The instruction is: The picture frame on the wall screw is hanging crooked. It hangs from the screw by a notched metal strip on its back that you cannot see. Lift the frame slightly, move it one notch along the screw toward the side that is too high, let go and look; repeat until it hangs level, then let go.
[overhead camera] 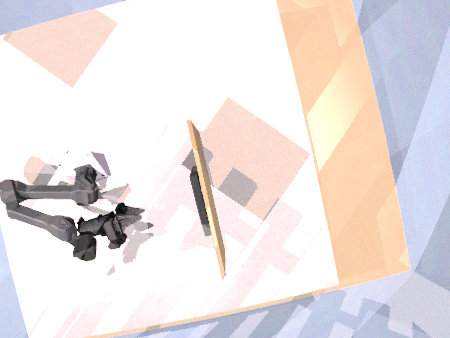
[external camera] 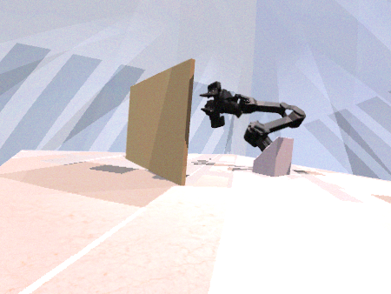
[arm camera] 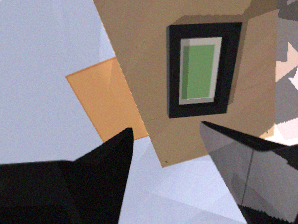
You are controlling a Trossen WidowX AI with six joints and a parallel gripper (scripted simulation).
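Note:
The picture frame (arm camera: 173, 75) (overhead camera: 199, 200) has a black border around a green picture. It hangs on the tan wall panel (arm camera: 135, 60) (overhead camera: 210, 200) (external camera: 158, 122), on the side that faces the arm. In the wrist view its edges do not run parallel to the panel's edges. My gripper (arm camera: 166, 129) (overhead camera: 132, 212) (external camera: 204, 99) is open with nothing between the fingers. It points at the panel and stays well short of it, with the frame above and ahead of the fingertips. The screw and the notched strip are hidden behind the frame. In the exterior view the panel hides the frame.
The panel stands upright near the middle of the white table (overhead camera: 150, 60). An orange strip (overhead camera: 350, 150) runs along the table's far side behind the panel. The arm's grey base block (external camera: 274, 158) (overhead camera: 102, 162) stands on my side of the panel.

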